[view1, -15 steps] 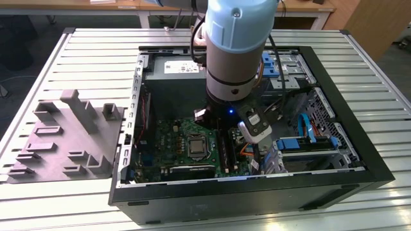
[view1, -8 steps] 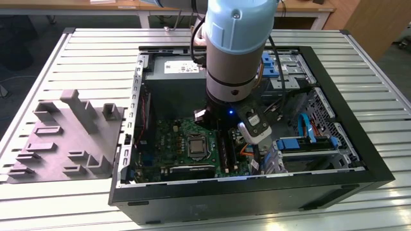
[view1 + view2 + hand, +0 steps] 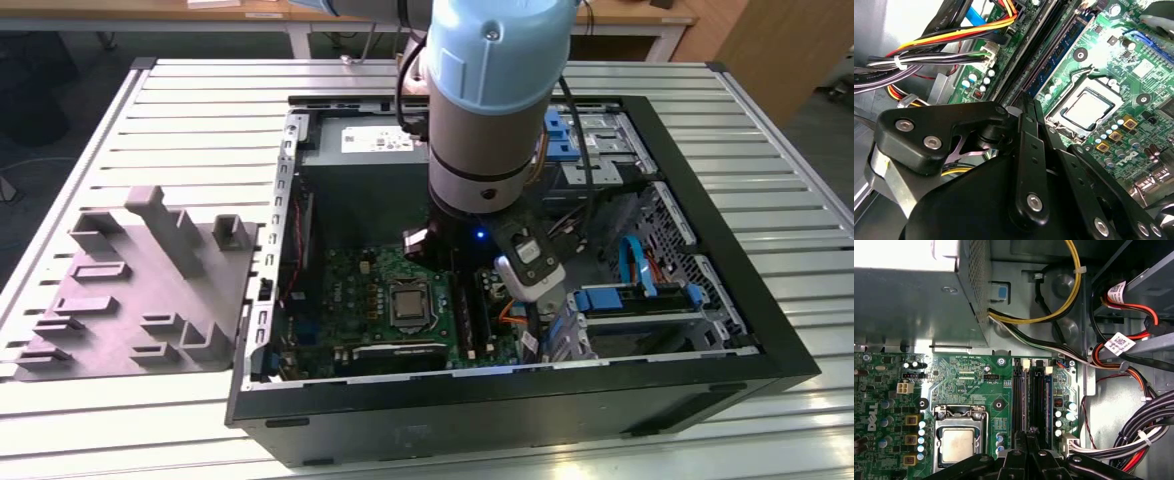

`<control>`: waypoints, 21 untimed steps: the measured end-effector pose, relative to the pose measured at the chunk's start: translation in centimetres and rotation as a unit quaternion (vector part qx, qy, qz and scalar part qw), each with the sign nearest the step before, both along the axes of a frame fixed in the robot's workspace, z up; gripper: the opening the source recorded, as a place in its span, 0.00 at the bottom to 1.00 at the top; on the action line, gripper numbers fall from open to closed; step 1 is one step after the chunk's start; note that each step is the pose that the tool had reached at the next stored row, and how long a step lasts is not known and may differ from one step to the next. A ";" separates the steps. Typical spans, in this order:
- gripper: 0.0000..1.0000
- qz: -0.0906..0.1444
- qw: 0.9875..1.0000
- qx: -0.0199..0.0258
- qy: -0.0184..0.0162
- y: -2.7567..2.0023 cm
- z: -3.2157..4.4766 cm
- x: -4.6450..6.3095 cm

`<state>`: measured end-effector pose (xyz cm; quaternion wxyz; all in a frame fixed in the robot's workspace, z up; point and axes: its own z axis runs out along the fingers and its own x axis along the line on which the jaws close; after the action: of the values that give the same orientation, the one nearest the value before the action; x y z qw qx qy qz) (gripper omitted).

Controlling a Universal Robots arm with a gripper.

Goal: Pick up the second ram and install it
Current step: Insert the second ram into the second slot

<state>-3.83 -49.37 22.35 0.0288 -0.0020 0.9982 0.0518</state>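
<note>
The second ram (image 3: 1064, 47) stands on edge in line with the slot nearest the CPU socket (image 3: 1088, 107) on the green motherboard (image 3: 1134, 65), the claw (image 3: 1028, 102) right at its near end; whether the claw grips it cannot be told. The arm (image 3: 487, 100) reaches down into the open computer case (image 3: 534, 410) on the slatted counter (image 3: 200, 120), a grey moulded tray (image 3: 134, 290) beside the case

End effector (image 3: 1027, 437) over slots (image 3: 1032, 390) (black) — beside processor (image 3: 959, 445).
</note>
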 end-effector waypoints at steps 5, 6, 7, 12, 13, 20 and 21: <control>0.12 0.000 1.000 0.000 0.000 -0.04 -0.13 0.0; 0.12 0.000 1.000 0.000 0.000 -0.04 -0.14 0.0; 0.12 0.000 1.000 0.000 0.000 -0.04 -0.14 0.0; 0.12 0.000 1.000 0.000 0.000 -0.03 -0.16 0.0; 0.12 0.000 1.000 0.000 0.000 -0.03 -0.17 0.0; 0.12 0.000 1.000 0.000 0.000 -0.03 -0.08 0.0; 0.12 0.000 1.000 0.000 0.000 -0.03 -0.08 0.0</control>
<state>-3.83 -49.40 22.27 0.0288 -0.0020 0.9982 0.0520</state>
